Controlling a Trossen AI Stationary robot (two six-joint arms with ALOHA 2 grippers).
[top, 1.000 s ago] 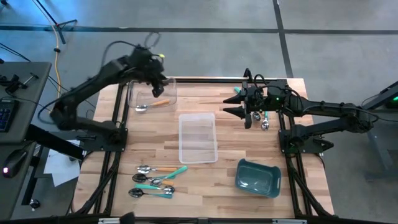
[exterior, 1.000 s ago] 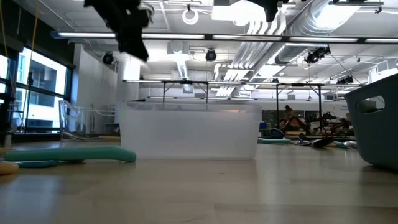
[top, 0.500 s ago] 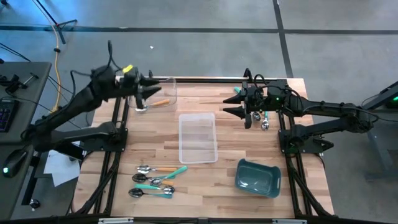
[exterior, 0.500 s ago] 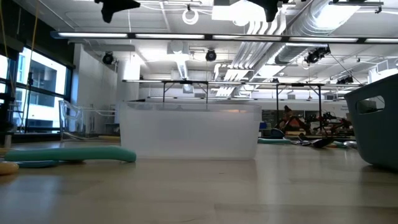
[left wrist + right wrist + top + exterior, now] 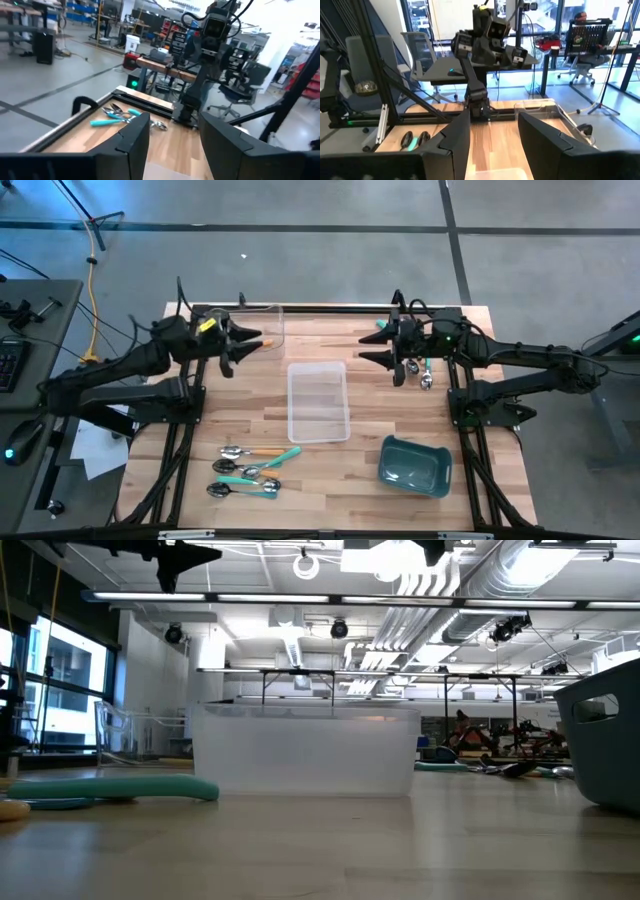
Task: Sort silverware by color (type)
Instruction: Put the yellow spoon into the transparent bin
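The silverware lies in three places. Several spoons with orange and teal handles (image 5: 248, 470) rest flat on the table at the near left. A few more spoons (image 5: 420, 373) lie at the far right, below my right arm, and show in the left wrist view as teal-handled spoons (image 5: 116, 116). One orange-handled spoon (image 5: 263, 343) lies in the far-left clear tray (image 5: 268, 320). My left gripper (image 5: 240, 348) hovers open and level at that tray's left side, holding nothing. My right gripper (image 5: 368, 350) hangs open and level above the far right.
A second clear tray (image 5: 318, 400) stands mid-table and a teal bin (image 5: 415, 465) at the near right. Bare wood lies between the middle tray and the table's left edge. Black frame rails run along the table's left and right sides.
My left gripper has drawn back from above the far-left tray toward the table's left edge, rising a little and tipping up from pointing down to level. It stays open and carries nothing. The orange-handled spoon stays in the tray.
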